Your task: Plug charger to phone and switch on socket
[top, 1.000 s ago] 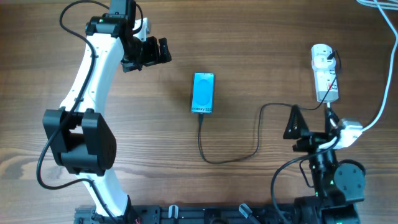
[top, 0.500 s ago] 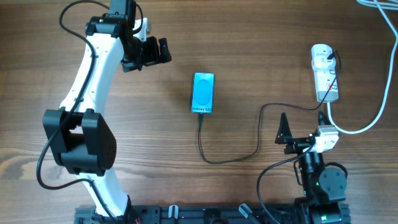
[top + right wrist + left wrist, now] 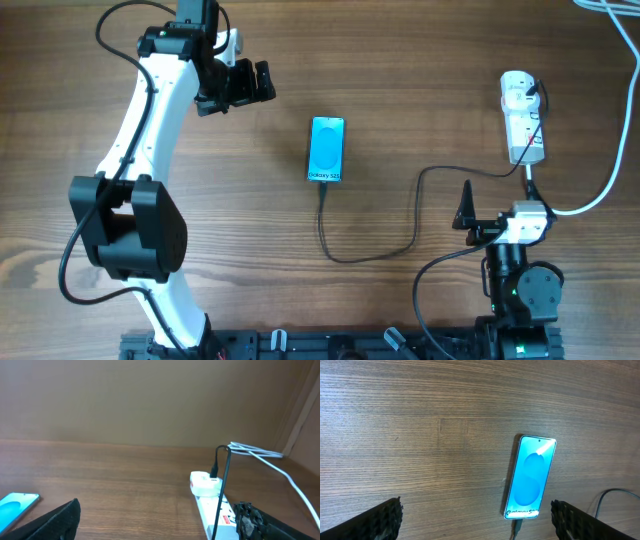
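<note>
The phone (image 3: 327, 150) lies flat mid-table, teal screen up. Its black text sits on the near short edge. The black charger (image 3: 417, 205) cable loops from that edge across the wood to the white socket (image 3: 522, 125) at the far right. In the left wrist view the connector (image 3: 516, 527) meets the phone (image 3: 530, 477) at its lower edge. My left gripper (image 3: 245, 85) hovers open, left of the phone and apart from it. Near its base my right gripper (image 3: 495, 207) is open, just short of the socket (image 3: 215, 510). Both hold nothing.
A white adapter (image 3: 205, 484) sits in the far end of the socket, with the black cable rising from it. A thick white cord (image 3: 575, 209) runs off to the right edge. Both arm bases stand along the front edge.
The right arm has drawn back from the socket toward its base and turned its wrist slightly. The left arm, phone and cable have not moved.
</note>
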`<state>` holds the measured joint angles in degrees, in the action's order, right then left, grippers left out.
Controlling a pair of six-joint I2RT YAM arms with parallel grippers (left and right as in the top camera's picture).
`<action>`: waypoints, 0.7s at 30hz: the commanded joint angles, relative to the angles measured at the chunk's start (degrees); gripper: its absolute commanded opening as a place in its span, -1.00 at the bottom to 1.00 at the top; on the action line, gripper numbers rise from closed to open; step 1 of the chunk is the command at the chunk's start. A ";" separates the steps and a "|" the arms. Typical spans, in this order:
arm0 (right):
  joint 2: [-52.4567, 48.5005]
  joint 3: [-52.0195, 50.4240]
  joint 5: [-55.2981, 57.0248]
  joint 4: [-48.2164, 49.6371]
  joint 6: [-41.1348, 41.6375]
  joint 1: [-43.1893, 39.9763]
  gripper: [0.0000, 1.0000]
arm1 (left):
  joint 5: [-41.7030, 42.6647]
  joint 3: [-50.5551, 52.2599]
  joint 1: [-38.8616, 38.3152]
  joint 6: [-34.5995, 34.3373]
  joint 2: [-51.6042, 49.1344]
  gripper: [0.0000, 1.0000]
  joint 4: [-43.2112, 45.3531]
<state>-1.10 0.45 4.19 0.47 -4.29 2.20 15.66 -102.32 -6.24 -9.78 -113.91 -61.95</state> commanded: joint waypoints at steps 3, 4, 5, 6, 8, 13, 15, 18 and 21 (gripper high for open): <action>0.92 -0.15 0.57 0.02 -0.15 -0.33 1.00 | -0.57 0.00 0.24 -0.28 -0.44 1.00 -0.02; 0.92 -0.15 0.52 0.02 0.66 -0.61 1.00 | -0.57 0.00 0.24 -0.28 -0.44 1.00 -0.02; 0.92 -0.15 0.55 0.02 1.70 -0.90 0.99 | -0.55 0.00 0.24 -0.28 -0.44 1.00 -0.02; 0.92 -0.15 0.57 0.02 2.56 -1.11 1.00 | -0.57 0.00 0.24 -0.28 -0.44 1.00 -0.02; 0.92 -0.15 0.59 0.02 2.97 -1.11 1.00 | -0.57 0.00 0.24 -0.28 -0.44 1.00 -0.02; 0.92 -0.15 0.09 0.11 4.48 -1.11 1.00 | -0.55 0.00 0.24 -0.28 -0.44 1.00 -0.02; 0.92 -0.15 0.11 0.22 4.48 -1.11 1.00 | -0.55 0.00 0.24 -0.28 -0.44 1.00 -0.02; 0.92 -0.15 0.11 0.26 4.46 -1.11 1.00 | -0.57 0.00 0.24 -0.28 -0.44 1.00 -0.02; 0.90 -0.15 0.11 0.28 4.46 -1.11 1.00 | -0.57 0.00 0.24 -0.28 -0.44 1.00 -0.02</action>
<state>-1.10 0.45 4.16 0.49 -0.89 1.30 15.64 -102.32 -6.24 -9.78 -113.91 -61.95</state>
